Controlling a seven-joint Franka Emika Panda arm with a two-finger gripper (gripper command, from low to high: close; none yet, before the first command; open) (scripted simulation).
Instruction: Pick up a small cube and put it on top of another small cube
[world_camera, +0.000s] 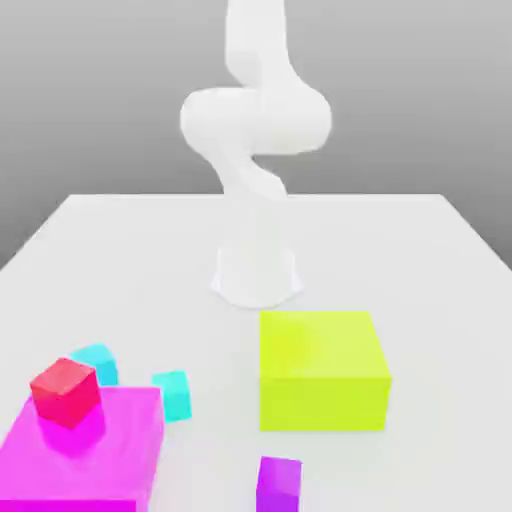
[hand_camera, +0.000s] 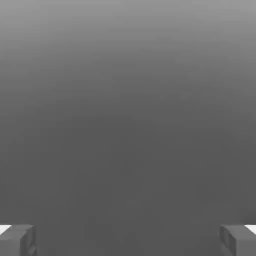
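- Magenta block (world_camera: 85, 455), at the exterior view's left: I see the red cube (world_camera: 66, 392) over its top, though I cannot tell whether the two touch.
- Yellow-green block (world_camera: 322, 370), low and broad, upper face bare, right of centre in the exterior view.
- Gripper (hand_camera: 128, 241), in the hand view: open, its two fingers set wide apart, plain grey between them.
- Small cubes, four; I cannot tell which is meant for lifting.
- Red cube: turned, one corner edge toward my exterior camera, seemingly tilted.
- First cyan cube (world_camera: 97, 362): partly hidden behind the red one, turned at an angle.
- Second cyan cube (world_camera: 172, 396): beside the magenta block, slightly turned.
- Purple cube (world_camera: 279, 485): near the exterior view's lower edge, one face almost square to me.
- Long axis: I make out none on these cubes.
- White arm (world_camera: 257, 120): raised over its base on the pale table (world_camera: 400, 260).
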